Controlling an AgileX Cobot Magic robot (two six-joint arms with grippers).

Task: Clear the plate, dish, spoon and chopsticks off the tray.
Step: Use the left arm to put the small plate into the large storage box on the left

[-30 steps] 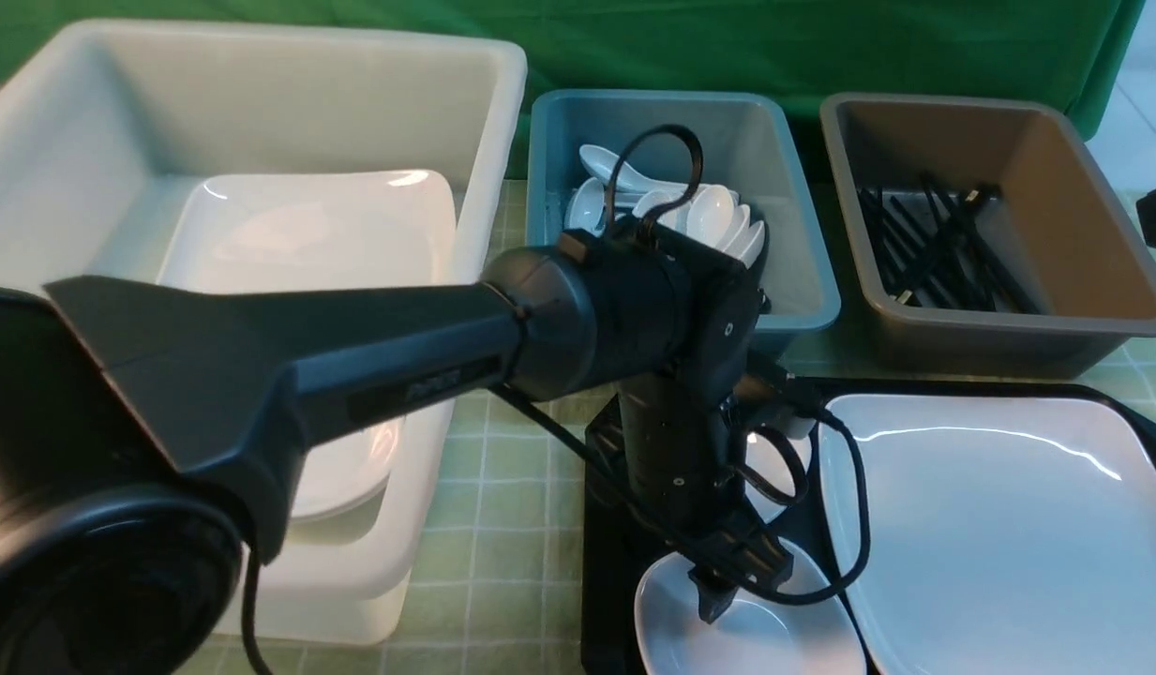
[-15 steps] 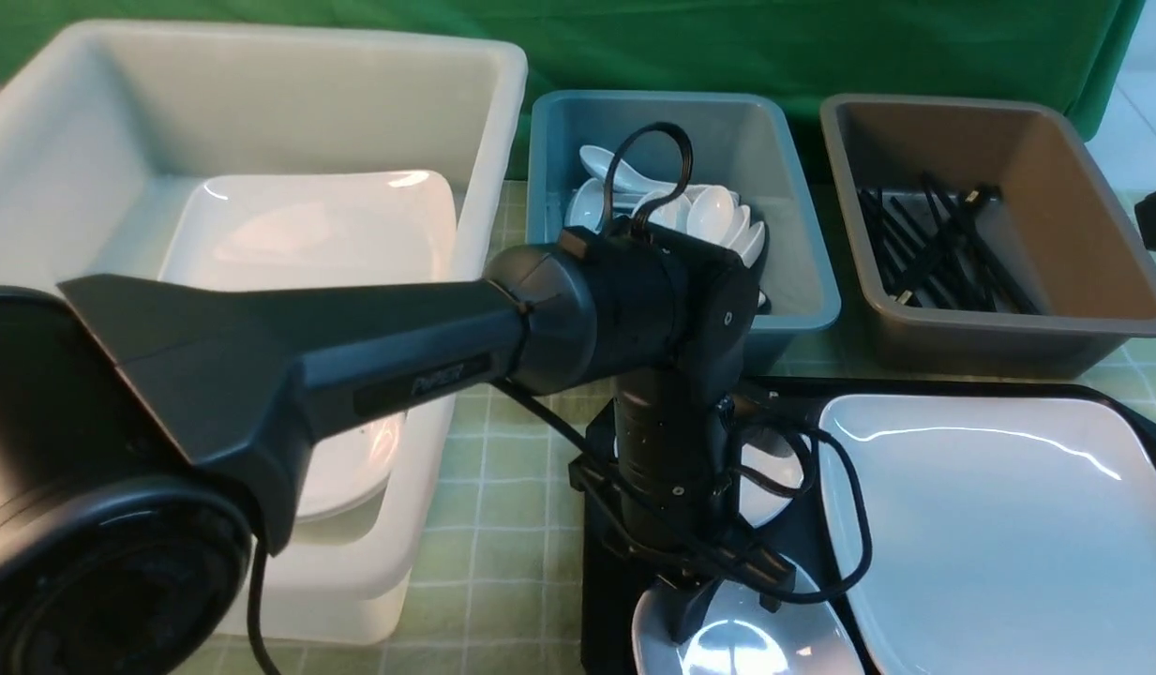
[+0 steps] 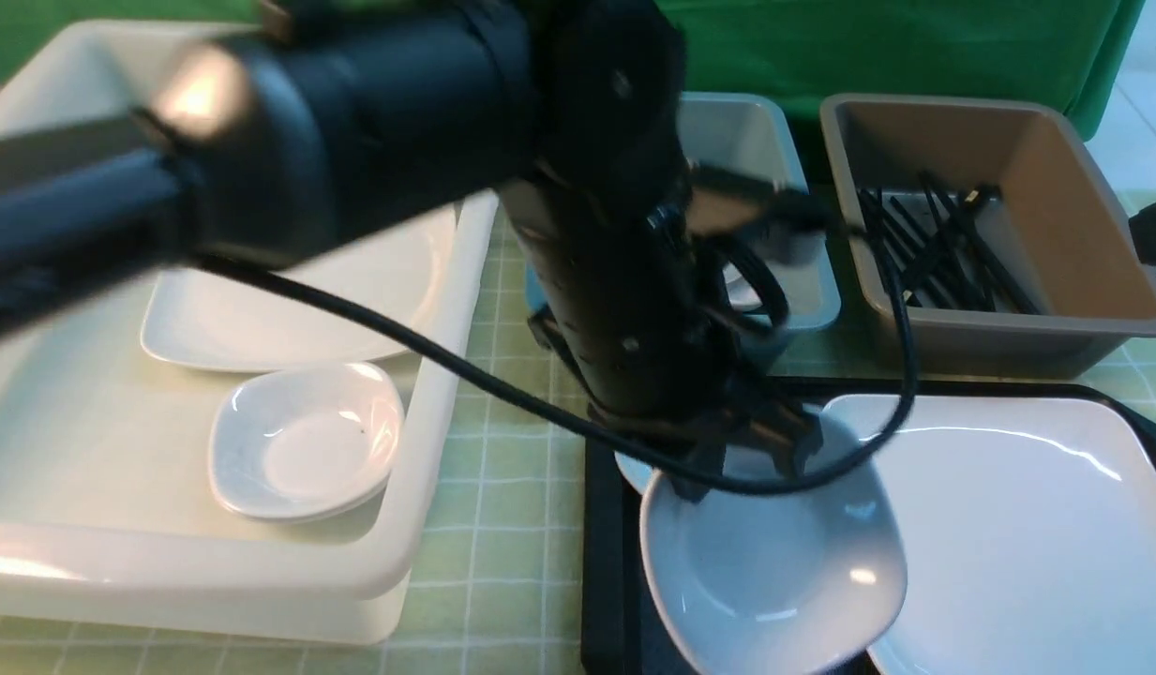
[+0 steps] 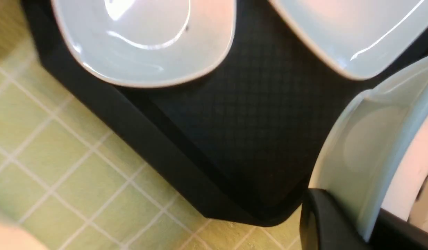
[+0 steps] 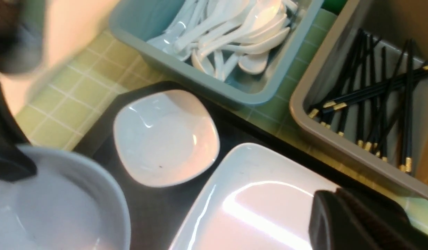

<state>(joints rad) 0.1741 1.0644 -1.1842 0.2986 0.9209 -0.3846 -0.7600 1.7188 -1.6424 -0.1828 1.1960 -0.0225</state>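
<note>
Left hand (image 3: 742, 455) pinches small white rounded-square dish (image 3: 774, 562) by its far rim, tilted, above black diamond-textured plastic tray (image 3: 601, 562) near-left corner. Right hand (image 5: 352, 222) pressed together.

Green all round.
A green cloth (image 3: 915, 47) hangs behind; the tablecloth (image 3: 502, 562) is pale green with white grid lines (pale floor (image 3: 1149, 94) shows at far right).

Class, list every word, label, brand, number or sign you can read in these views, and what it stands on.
No text is readable in any view.
The left arm is motion-blurred; any marking on it is illegible.
The plate, gripped dish, tray, binned spoons and binned chopsticks bear no lettering.
</note>
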